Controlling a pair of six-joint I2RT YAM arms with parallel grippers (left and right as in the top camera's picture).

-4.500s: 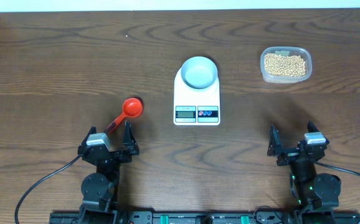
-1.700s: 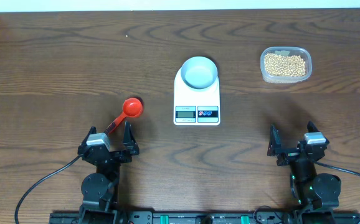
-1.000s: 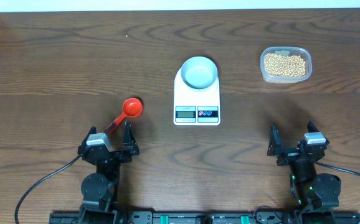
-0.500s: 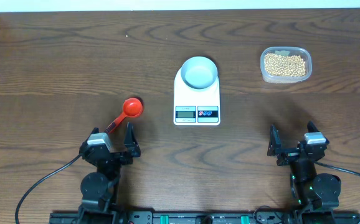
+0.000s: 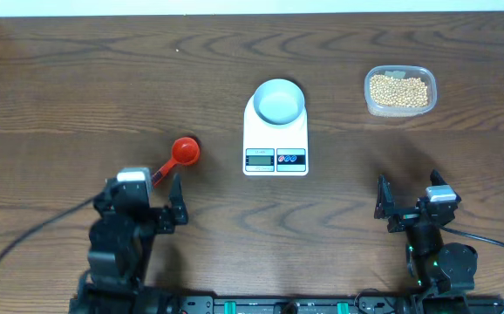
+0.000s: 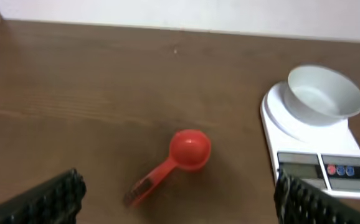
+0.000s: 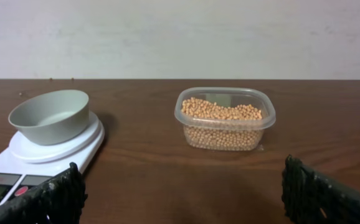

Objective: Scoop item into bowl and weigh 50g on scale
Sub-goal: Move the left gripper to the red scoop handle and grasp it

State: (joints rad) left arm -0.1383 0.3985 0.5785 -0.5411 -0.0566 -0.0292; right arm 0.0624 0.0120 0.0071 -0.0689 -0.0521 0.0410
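Nothing of the task looks done yet on the table (image 5: pixel 78 78): picking up a tool, scooping, filling and weighing all lie ahead. Both arms sit at the near edge, the left pincer (image 6: pixel 177 186) and the right pincer (image 5: pixel 407 196) each spread wide and holding nothing. The scale (image 5: pixel 275 138) lies at mid-table with its long axis running away from the robot, its display and buttons at the near edge; the reading is too small to make out. The clear tub (image 5: pixel 399 113) stands well apart to the right, at the far side. The bowl (image 5: pixel 278 100) rests on the far end of the scale, upright and empty. A red scoop (image 5: pixel 173 162) lies left of the scale, hollow up, its long axis diagonal: cup pointing away and toward the scale, handle toward the left pincer. The beans (image 5: pixel 398 90) are all in the tub.
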